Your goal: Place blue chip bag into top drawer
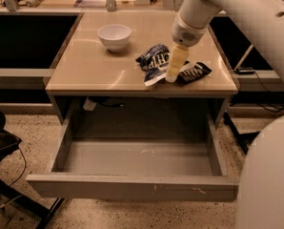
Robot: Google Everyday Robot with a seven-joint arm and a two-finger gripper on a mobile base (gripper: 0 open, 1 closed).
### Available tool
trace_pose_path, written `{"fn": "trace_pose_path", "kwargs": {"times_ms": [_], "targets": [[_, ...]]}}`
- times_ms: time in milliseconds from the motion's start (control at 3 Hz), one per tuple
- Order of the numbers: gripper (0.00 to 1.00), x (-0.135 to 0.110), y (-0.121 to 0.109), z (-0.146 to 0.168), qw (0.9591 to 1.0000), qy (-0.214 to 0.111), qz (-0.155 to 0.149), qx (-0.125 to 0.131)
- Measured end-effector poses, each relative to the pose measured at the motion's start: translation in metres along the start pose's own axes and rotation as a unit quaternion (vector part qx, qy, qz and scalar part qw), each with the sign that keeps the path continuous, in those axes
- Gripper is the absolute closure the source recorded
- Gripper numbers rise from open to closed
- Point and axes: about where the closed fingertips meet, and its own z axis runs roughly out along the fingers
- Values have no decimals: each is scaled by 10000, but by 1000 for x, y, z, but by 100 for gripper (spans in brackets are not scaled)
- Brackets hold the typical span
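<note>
The blue chip bag (154,62) lies crumpled on the tabletop, near its front edge and right of centre. My gripper (173,70) hangs over the bag's right end, its pale fingers (176,62) pointing down and touching or just above the bag. A smaller black packet with white stripes (194,72) lies just right of the gripper. The top drawer (132,187) is pulled out wide open below the table, and its grey bottom holds nothing.
A white bowl (114,36) stands at the back left of the table (85,66). My white arm and base (268,166) fill the right side. A dark chair (1,142) is at the lower left. Cables hang by the bench at right.
</note>
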Motion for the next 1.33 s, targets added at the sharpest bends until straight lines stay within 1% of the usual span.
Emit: {"fn": "trace_pose_path", "kwargs": {"times_ms": [333,667,1000,1333], "targets": [[0,-8,-2,3,10000,-26,-60,3],[0,-4,-3,5,9999,-156,1,-48],[0,0,-7,17,9990,-374,50,-224],[0,-1,-7,19,9989,-408,57,-242]]}}
